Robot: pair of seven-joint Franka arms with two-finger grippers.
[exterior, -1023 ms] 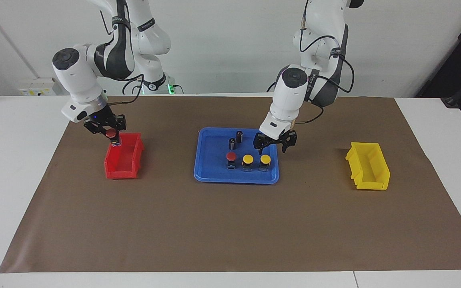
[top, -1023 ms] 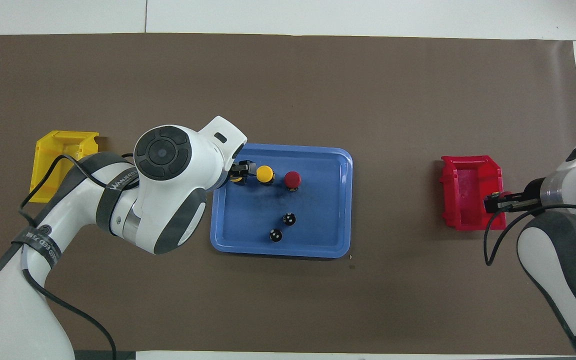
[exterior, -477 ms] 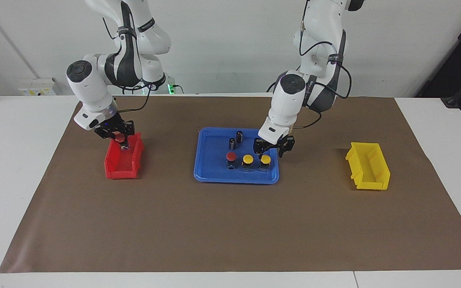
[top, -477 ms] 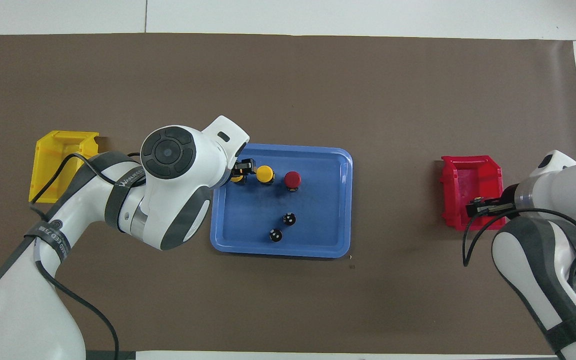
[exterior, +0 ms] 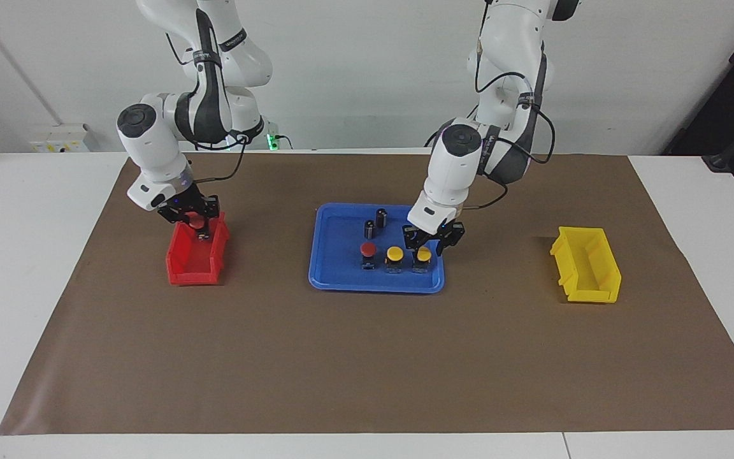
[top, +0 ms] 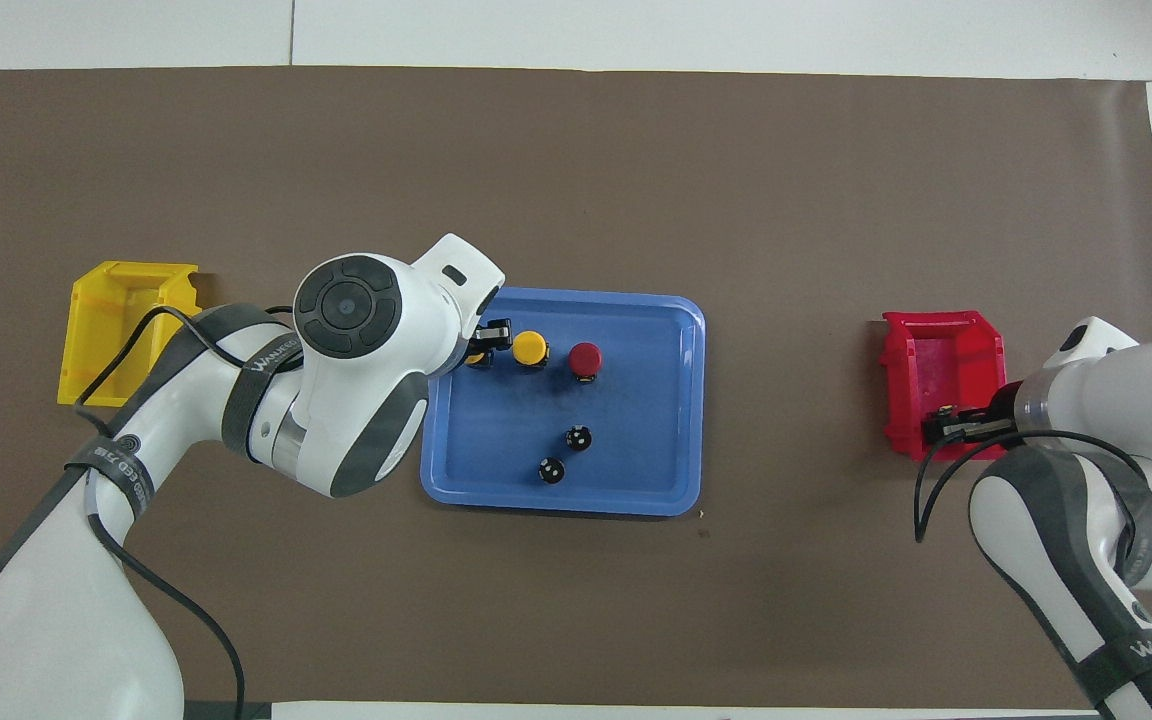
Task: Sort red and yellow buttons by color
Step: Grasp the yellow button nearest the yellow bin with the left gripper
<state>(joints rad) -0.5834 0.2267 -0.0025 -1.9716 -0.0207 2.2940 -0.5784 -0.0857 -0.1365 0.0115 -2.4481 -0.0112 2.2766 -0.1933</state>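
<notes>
In the overhead view the left arm's wrist housing is covering most of one yellow button (top: 477,357) near the blue tray's (top: 636,500) edge toward the left arm's end. The left gripper (exterior: 429,244) is standing at this button, and whether its fingertips are touching the cap is too small to tell. The right gripper (exterior: 196,221) is hiding most of a red button (exterior: 196,222) over the red bin (exterior: 182,271).

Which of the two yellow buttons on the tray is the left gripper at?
The yellow button at the row's end toward the left arm; the left gripper straddles its cap. The other yellow button, beside the red button, stands free.
</notes>
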